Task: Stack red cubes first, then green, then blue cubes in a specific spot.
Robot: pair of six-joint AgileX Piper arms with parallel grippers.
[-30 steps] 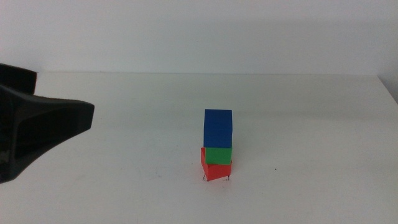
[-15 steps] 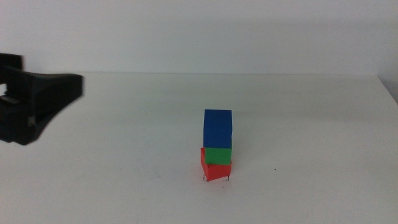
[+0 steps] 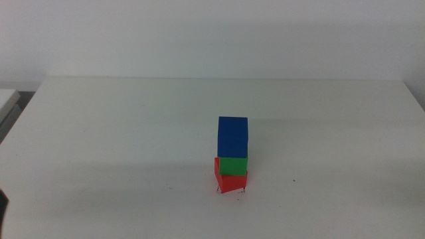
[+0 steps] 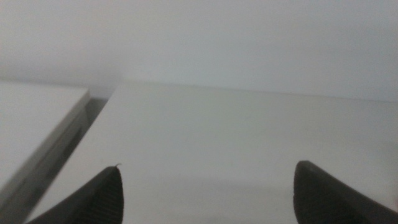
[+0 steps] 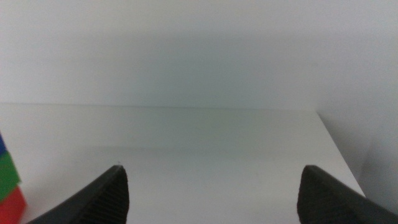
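Note:
In the middle view a stack stands on the white table: the red cube (image 3: pixel 228 181) at the bottom, the green cube (image 3: pixel 233 164) on it, the blue cube (image 3: pixel 232 136) on top. The red cube sits on the spot, whose two tiny black ticks (image 3: pixel 231 192) show at its base. The stack's edge shows in the right wrist view: blue (image 5: pixel 2 144), green (image 5: pixel 9 177), red (image 5: pixel 12 205). My left gripper (image 4: pixel 205 190) is open and empty over the table's left side. My right gripper (image 5: pixel 211 190) is open and empty, to the right of the stack.
A lone black speck (image 3: pixel 293 180) lies on the table right of the stack. The table's left edge (image 4: pixel 93 134) and a lower white surface (image 4: pixel 34 118) show in the left wrist view. The table's right edge (image 5: pixel 339 152) shows in the right wrist view.
The left arm has drawn back to the left and left the middle view; only a dark sliver stays at the bottom left corner. The stack has not moved.

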